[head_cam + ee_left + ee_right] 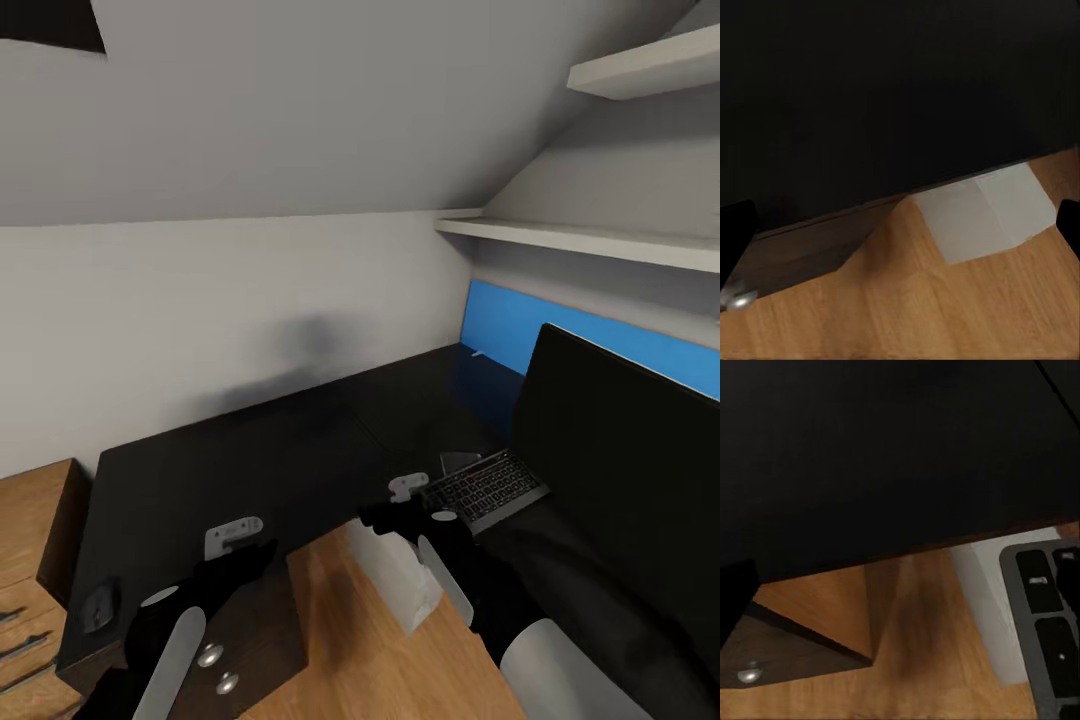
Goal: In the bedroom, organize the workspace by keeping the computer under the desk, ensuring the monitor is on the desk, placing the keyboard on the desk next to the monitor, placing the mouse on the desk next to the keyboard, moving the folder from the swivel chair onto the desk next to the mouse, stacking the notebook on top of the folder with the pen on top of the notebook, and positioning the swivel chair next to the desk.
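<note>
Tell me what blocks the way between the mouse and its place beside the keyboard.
Nothing visible: bare desk lies between the mouse at the left end and the keyboard in front of the monitor.

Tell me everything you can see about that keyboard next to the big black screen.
The keyboard is a slim, dark grey slab with black keys and pale lettering. In the head view it lies flat on the black desk, at an angle in front of the monitor. Its near end juts past the desk's inner edge, just beyond the right gripper. In the right wrist view its corner hangs over the light grey computer on the floor below.
</note>
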